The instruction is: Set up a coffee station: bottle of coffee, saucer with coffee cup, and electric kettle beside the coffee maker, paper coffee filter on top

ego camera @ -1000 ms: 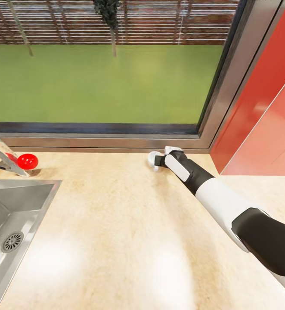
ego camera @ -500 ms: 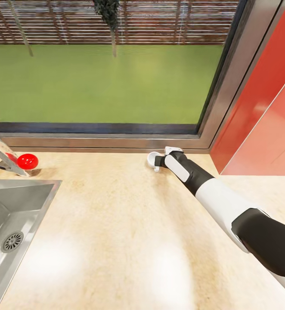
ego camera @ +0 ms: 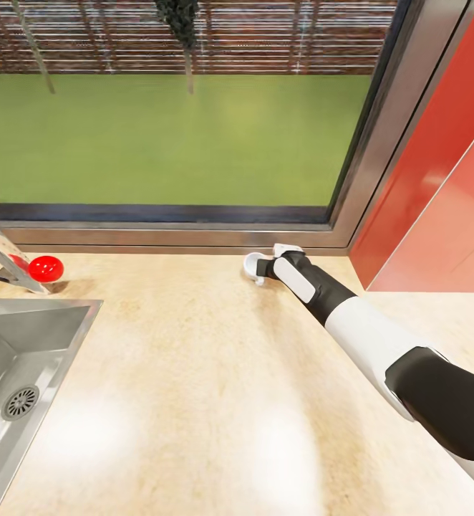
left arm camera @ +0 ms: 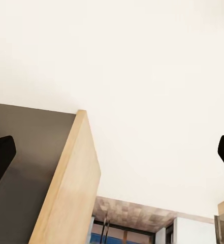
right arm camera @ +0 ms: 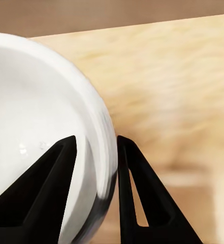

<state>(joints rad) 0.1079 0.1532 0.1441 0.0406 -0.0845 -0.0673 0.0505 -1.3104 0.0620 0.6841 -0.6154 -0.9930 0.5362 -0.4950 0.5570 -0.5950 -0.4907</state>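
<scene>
Beige wood-look kitchen countertop [ego camera: 194, 373] runs under a wide window [ego camera: 172, 136] that looks onto green lawn, with a red cabinet panel [ego camera: 445, 179] closing it off at the right. At the counter's far edge, just below the window frame, the right gripper [ego camera: 260, 270] reaches out on its black-and-white arm; its two dark fingers [right arm camera: 51, 193] pinch the rim of a small white dish [right arm camera: 45, 127], one inside the wall and one outside. It is probably the coffee cup, though the close view leaves cup or saucer uncertain; nothing is visible inside it. A steel sink [ego camera: 22, 373] with a drain sits at the left, a red ball [ego camera: 45, 268] near it. The left gripper's [left arm camera: 112, 152] dark tips stand wide apart against a pale ceiling.
</scene>
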